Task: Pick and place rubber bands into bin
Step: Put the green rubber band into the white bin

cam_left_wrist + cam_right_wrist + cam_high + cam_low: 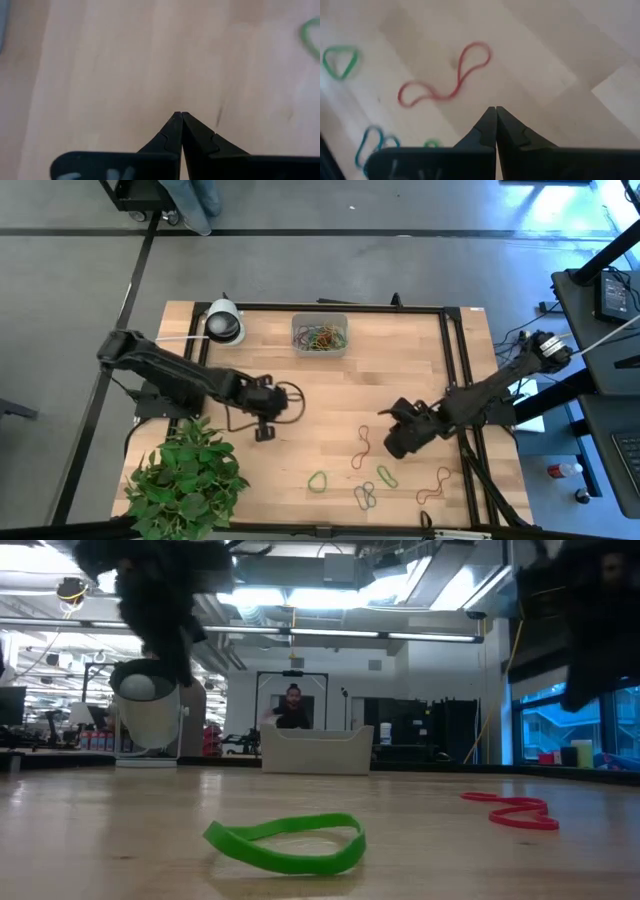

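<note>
The left claw (264, 434) is hanging over bare wood at about nine o'clock from the centre of the worktop (400, 370), its fingers (172, 131) pressed together with nothing between them. The right claw (385, 412) is hovering at about four o'clock from the centre, its tips likewise pressed together and pinching nothing; in its wrist view a twisted red band (447, 80) is lying flat on the wood just ahead of the tips, apart from them.

The bin (320, 335) is sitting near the twelve o'clock edge and is holding a tangle of coloured rubber bands (322, 338). Loose bands are lying toward five and six o'clock: the red one (362, 448), a green loop (318, 481), another green one (386, 475), a bluish-grey pair (365, 497) and a thin reddish-brown one (434, 486) nearest the right edge.

A white lamp is standing at the eleven o'clock corner, and a leafy green plant (187, 475) is filling the seven o'clock corner.
</note>
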